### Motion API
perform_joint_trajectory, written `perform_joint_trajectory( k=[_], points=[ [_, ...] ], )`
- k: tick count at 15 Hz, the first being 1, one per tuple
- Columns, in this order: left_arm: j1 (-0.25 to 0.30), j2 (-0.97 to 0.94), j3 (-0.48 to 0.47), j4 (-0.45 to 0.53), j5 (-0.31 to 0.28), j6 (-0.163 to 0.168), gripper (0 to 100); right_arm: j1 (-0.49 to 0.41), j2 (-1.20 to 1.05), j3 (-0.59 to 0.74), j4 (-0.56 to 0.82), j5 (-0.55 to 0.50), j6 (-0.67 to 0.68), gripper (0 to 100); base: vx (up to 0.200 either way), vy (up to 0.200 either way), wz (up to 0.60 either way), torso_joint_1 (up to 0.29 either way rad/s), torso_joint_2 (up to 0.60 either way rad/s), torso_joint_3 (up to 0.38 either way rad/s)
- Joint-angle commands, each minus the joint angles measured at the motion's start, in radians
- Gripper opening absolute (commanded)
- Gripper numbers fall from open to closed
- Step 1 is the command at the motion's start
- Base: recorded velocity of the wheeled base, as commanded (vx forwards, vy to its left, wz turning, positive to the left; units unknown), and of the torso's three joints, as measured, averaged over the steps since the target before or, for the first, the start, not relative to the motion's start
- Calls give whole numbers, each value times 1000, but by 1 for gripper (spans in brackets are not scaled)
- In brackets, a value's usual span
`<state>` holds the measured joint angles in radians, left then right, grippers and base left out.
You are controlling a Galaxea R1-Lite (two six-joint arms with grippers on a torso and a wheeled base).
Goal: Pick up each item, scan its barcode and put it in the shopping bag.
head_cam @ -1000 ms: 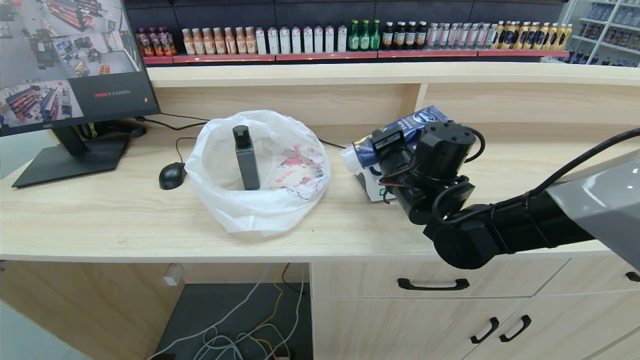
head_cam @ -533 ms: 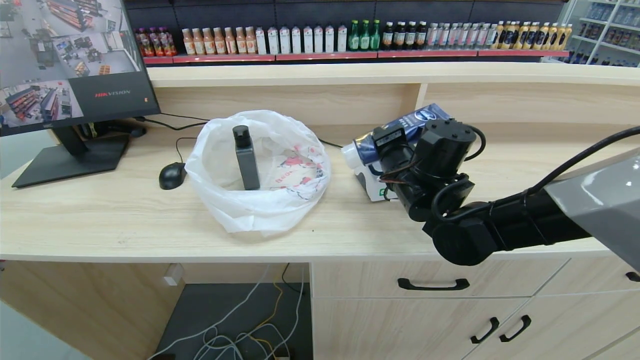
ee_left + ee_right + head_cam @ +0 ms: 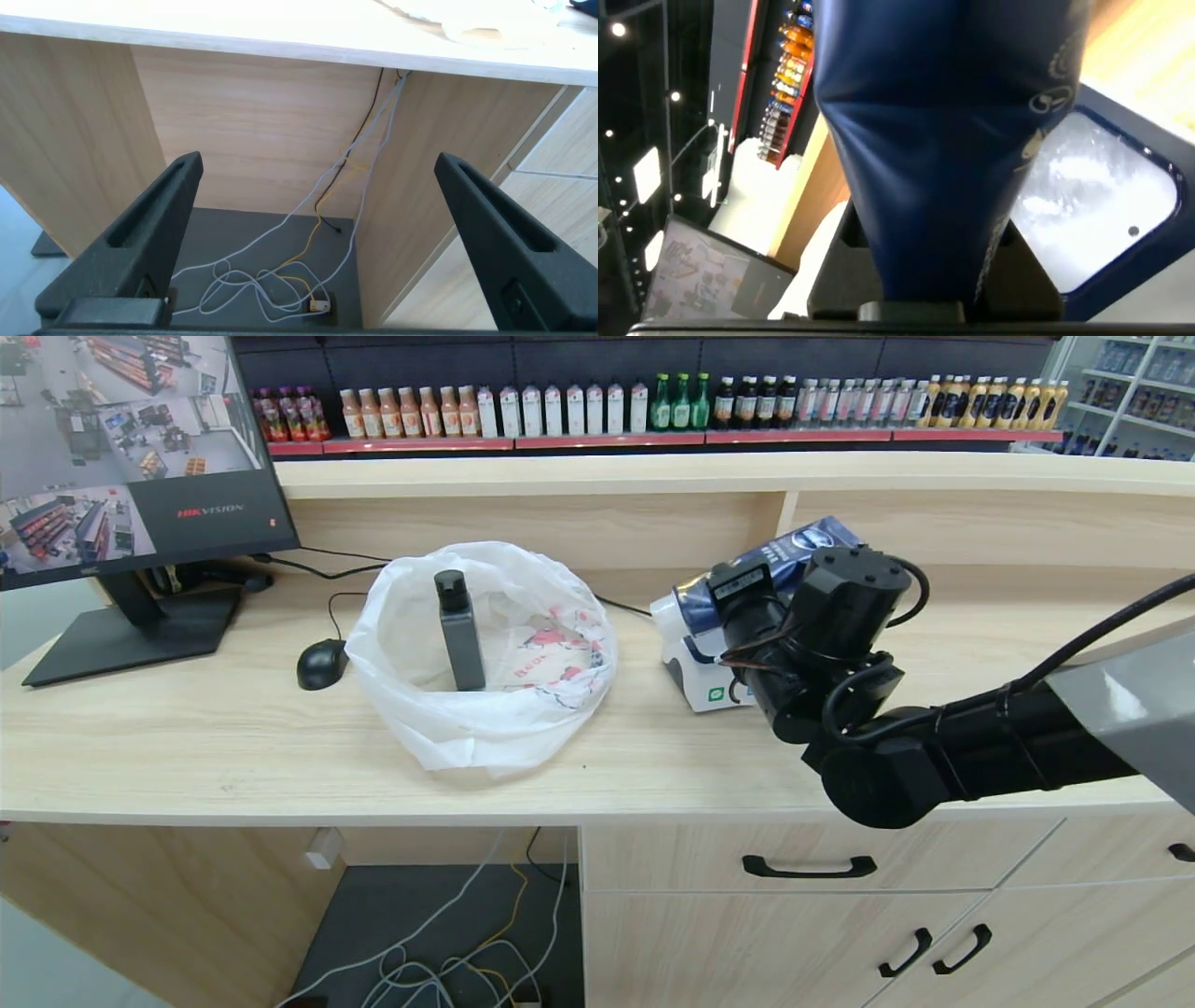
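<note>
The right gripper (image 3: 736,609) is pinching a blue pouch (image 3: 800,549), holding it on a slant in the air with its white capped end lower and towards the robot's left; the pouch carries a pale oval emblem and white lettering too small to read, and in the right wrist view its dark blue skin runs straight out from between the jaws, with gold ornamental print along one edge; directly beneath this gripper, on the pale wooden counter (image 3: 187,747), sits a white scanner (image 3: 695,677) with a small green mark on its front face; the pouch hangs just above it, and whether they touch cannot be told; well to the left of the right gripper stands the open white shopping bag (image 3: 485,733), printed in red on crumpled plastic that cannot be read, with a grey bottle (image 3: 461,639) with a black cap upright inside; beyond the bag, farther from the gripper, lie a black mouse (image 3: 321,665) and a monitor (image 3: 140,439) showing shop camera feeds and a small red logo; the left gripper (image 3: 318,233) hangs in front of the counter, its fingers (image 3: 140,252) spread wide and holding nothing, facing loose cables (image 3: 280,280) on the floor under the counter.
</note>
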<state>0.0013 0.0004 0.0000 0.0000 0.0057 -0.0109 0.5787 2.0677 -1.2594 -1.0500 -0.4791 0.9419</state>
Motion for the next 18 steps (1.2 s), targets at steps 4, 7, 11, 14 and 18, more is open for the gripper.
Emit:
perform_joint_trajectory(
  k=[4, 7, 11, 14, 18],
  points=[
    [0, 0, 0, 0, 0, 0, 100, 62, -96, 0, -16, -82, -273, 0, 0, 0, 0, 0, 0, 0],
    [0, 0, 0, 0, 0, -1, 100, 162, -67, 3, -166, -85, -615, 0, 0, 0, 0, 0, 0, 0],
    [0, 0, 0, 0, 0, 0, 100, 205, 29, 1, -415, 5, -1008, 0, 0, 0, 0, 0, 0, 0],
    [0, 0, 0, 0, 0, 0, 100, 205, 46, 3, -492, 74, -1152, 0, 0, 0, 0, 0, 0, 0],
    [0, 0, 0, 0, 0, -1, 100, 216, 49, 31, -505, 83, -1201, 0, 0, 0, 0, 0, 0, 0]
  ],
)
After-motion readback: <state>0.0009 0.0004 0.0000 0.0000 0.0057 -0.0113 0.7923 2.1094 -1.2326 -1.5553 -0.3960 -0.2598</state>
